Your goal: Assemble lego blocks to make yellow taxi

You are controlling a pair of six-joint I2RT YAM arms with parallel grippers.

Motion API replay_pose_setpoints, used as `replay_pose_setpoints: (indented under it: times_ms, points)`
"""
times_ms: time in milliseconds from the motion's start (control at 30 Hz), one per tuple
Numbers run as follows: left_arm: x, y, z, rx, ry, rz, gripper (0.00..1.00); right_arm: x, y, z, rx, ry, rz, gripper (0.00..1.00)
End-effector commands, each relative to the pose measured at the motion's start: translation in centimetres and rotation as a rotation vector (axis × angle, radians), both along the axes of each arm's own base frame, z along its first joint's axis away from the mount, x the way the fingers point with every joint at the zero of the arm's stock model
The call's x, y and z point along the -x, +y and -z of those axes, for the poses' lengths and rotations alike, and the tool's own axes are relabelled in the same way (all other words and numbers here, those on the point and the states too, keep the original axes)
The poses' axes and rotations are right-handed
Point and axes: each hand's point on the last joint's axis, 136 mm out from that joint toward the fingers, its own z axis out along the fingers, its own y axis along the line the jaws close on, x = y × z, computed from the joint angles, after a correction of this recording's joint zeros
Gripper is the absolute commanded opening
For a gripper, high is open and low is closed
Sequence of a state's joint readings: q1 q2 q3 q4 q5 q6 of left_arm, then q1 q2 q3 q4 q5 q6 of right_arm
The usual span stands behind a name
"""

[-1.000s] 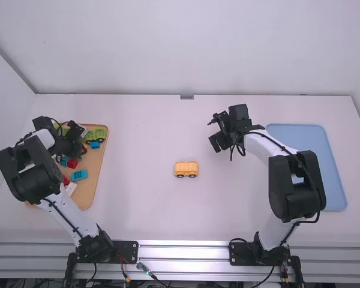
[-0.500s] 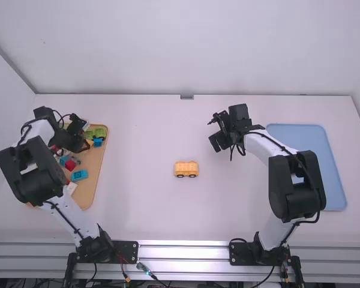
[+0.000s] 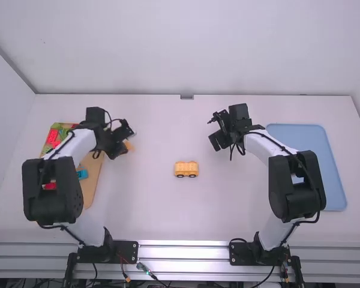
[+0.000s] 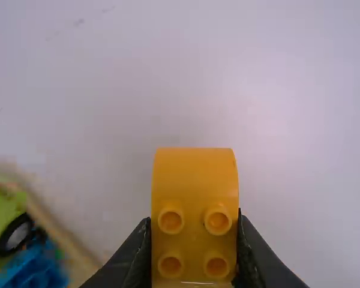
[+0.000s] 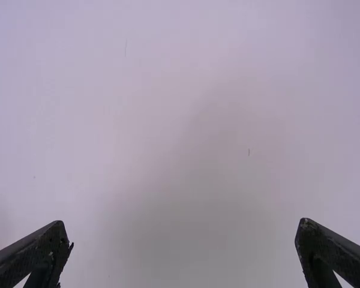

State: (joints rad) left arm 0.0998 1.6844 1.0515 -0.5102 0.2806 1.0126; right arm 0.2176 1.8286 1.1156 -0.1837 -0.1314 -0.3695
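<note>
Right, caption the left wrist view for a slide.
Black left gripper holding a curved, yellow-orange plastic block with four visible studs over the white table.

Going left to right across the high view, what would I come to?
Wooden-coloured tray of blocks, yellow block in the left gripper, yellow wheeled piece, right gripper, blue tray.

At nine o'clock the left arm (image 3: 53, 187) partly hides the tan tray (image 3: 91, 185) and its toy blocks (image 3: 54, 136), and at three the right arm (image 3: 297, 187) covers part of the blue tray (image 3: 327, 168).
</note>
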Motion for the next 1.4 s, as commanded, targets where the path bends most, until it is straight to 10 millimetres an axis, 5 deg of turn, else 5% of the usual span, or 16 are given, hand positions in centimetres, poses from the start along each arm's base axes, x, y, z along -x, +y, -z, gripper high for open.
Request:
replay_pose_setpoints:
  times_ms: [0, 267, 967, 1167, 1367]
  points:
    - [2.4, -3.6, 0.4, -0.001, -0.025, 0.259, 0.02, -0.6, 0.1, -1.4, -0.009, -0.032, 0.002, 0.99]
    - [3.8, -9.1, 1.5, 0.094, -0.067, 0.430, 0.02, -0.4, 0.1, -1.2, -0.007, -0.023, 0.003, 0.99]
    - [4.2, -11.3, 5.9, 0.062, 0.075, 0.502, 0.02, -0.2, 0.0, -1.1, -0.008, -0.014, 0.005, 0.99]
    - [4.3, -9.7, 7.1, -0.021, 0.081, 0.479, 0.15, -0.2, 0.0, -1.1, -0.005, -0.011, 0.003, 0.99]
    - [4.4, -9.7, 7.3, -0.034, 0.077, 0.483, 0.49, 0.0, 0.0, -1.0, -0.003, -0.003, 0.003, 0.99]
